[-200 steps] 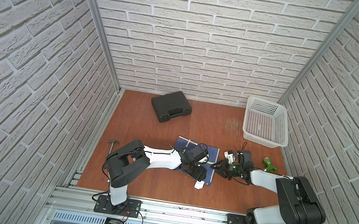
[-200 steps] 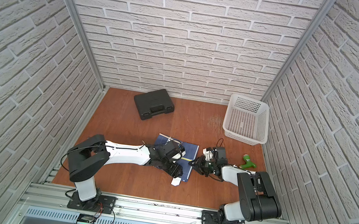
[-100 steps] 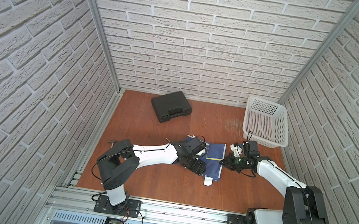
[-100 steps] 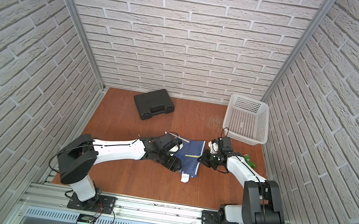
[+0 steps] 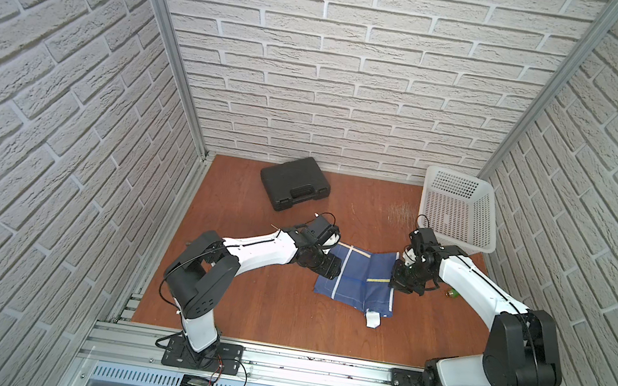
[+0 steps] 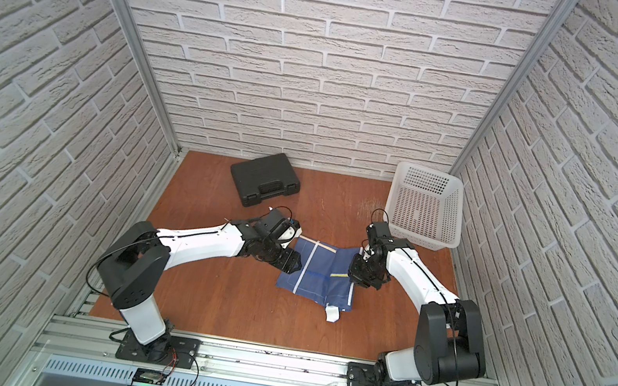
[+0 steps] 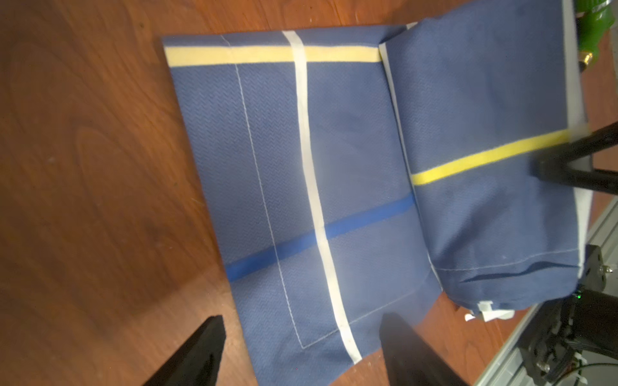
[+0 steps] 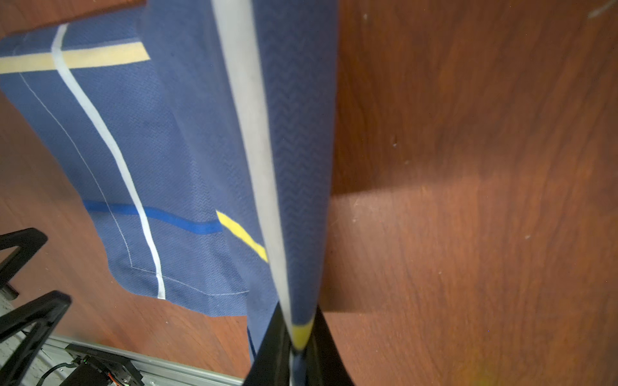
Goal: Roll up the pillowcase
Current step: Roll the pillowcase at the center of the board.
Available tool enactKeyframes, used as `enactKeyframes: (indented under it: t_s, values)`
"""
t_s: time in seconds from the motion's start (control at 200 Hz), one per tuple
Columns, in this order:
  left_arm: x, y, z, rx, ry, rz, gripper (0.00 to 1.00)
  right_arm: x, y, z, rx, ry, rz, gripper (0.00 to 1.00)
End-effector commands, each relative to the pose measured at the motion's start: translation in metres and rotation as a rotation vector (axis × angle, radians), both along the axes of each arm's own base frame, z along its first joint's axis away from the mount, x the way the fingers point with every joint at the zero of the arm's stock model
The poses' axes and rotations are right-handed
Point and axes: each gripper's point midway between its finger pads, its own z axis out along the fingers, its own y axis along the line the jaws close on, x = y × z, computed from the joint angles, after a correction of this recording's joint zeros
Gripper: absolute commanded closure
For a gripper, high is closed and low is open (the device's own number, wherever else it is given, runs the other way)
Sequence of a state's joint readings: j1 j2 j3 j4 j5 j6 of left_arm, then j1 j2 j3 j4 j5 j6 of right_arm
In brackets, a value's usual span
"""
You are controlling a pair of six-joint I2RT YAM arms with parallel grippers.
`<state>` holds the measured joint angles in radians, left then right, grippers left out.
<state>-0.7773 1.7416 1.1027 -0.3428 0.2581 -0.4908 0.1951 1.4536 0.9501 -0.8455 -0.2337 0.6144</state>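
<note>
The blue pillowcase lies partly folded on the wooden table, with white lines, a yellow stripe and a white label at its near edge. My left gripper is at its left edge. In the left wrist view it stands open, its fingers straddling that edge of the pillowcase. My right gripper is shut on the right edge of the pillowcase at the yellow stripe, holding that folded part slightly raised.
A black case lies at the back middle. At the back right stands a white mesh basket. A small green object lies beside the right arm. The aluminium rail runs along the table's front edge.
My right gripper has pulled the pillowcase's edge slightly to the right. My left gripper has shifted left and back to the cloth's left edge.
</note>
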Motion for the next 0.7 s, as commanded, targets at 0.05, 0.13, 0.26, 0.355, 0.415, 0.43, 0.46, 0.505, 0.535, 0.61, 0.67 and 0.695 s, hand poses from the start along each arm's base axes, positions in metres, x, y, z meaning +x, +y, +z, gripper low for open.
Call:
enactKeyframes:
  t_s: [0.05,0.13,0.26,0.355,0.415,0.43,0.46,0.505,0.535,0.61,0.67,0.695]
  values:
    - [-0.001,-0.009,-0.01,-0.027,0.01,-0.036,0.24,0.002,0.01,0.009,-0.029,0.006,-0.049,0.83]
    - [-0.005,-0.008,-0.017,-0.03,0.023,-0.043,0.25,0.005,0.015,0.013,-0.032,0.001,-0.042,0.8]
    - [-0.008,-0.007,-0.024,-0.034,0.041,-0.039,0.27,0.013,0.034,0.018,0.002,-0.018,-0.029,0.8]
    - [-0.01,-0.006,-0.026,-0.031,0.045,-0.04,0.27,0.018,0.046,0.018,0.037,-0.021,-0.048,0.82]
    - [-0.012,-0.005,-0.026,-0.033,0.048,-0.042,0.28,0.022,0.053,0.019,0.052,-0.023,-0.056,0.82]
    - [-0.012,-0.004,-0.027,-0.031,0.049,-0.041,0.28,0.023,0.054,0.019,0.054,-0.023,-0.058,0.82]
    - [-0.014,-0.003,-0.028,-0.031,0.053,-0.042,0.27,0.025,0.057,0.02,0.058,-0.025,-0.058,0.81]
    - [-0.015,-0.002,-0.029,-0.029,0.056,-0.04,0.28,0.028,0.06,0.021,0.062,-0.028,-0.064,0.81]
    - [-0.016,-0.002,-0.03,-0.03,0.057,-0.039,0.28,0.03,0.063,0.021,0.068,-0.03,-0.068,0.8]
    - [-0.018,0.0,-0.03,-0.034,0.061,-0.037,0.28,0.035,0.072,0.022,0.093,-0.031,-0.07,0.79]
    - [-0.02,0.001,-0.032,-0.031,0.065,-0.036,0.28,0.038,0.077,0.022,0.102,-0.027,-0.07,0.8]
    - [-0.02,0.001,-0.031,-0.032,0.062,-0.037,0.28,0.039,0.078,0.021,0.101,-0.027,-0.07,0.8]
